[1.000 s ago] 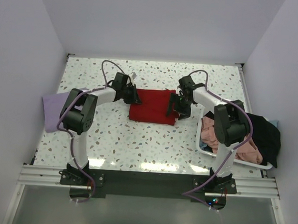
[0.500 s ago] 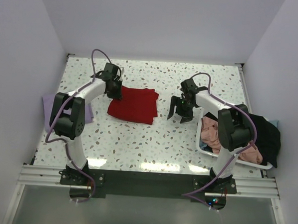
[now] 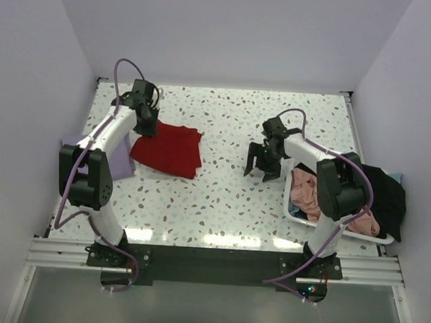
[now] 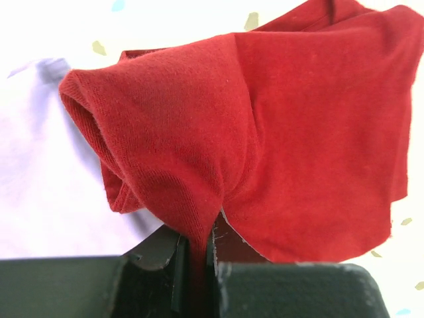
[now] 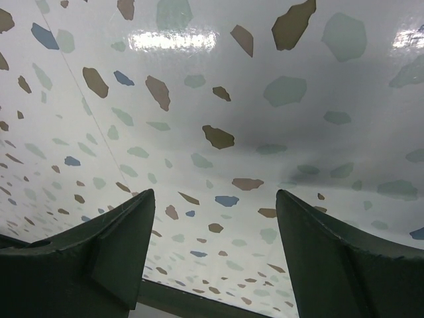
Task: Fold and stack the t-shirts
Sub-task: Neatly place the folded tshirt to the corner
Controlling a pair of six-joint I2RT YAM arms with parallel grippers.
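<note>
- Top view: the folded red t-shirt (image 3: 169,149) now lies at the table's left, dragged there from the middle within the last second. Its left edge touches the lavender t-shirt (image 3: 71,152), so stacking looks close. The left gripper (image 3: 146,126) sits at its far-left corner. The right gripper (image 3: 261,164) has let go and hangs apart over bare table (image 3: 221,198), near the white basket (image 3: 299,219) with its salmon-pink t-shirt (image 3: 304,191) and black t-shirt (image 3: 383,196).
- Left wrist view: the jaws are clamped on a pinched fold of red cloth, which bunches above the lavender fabric.
- Right wrist view: the fingers stand spread wide, holding nothing, only speckled tabletop between them.
</note>
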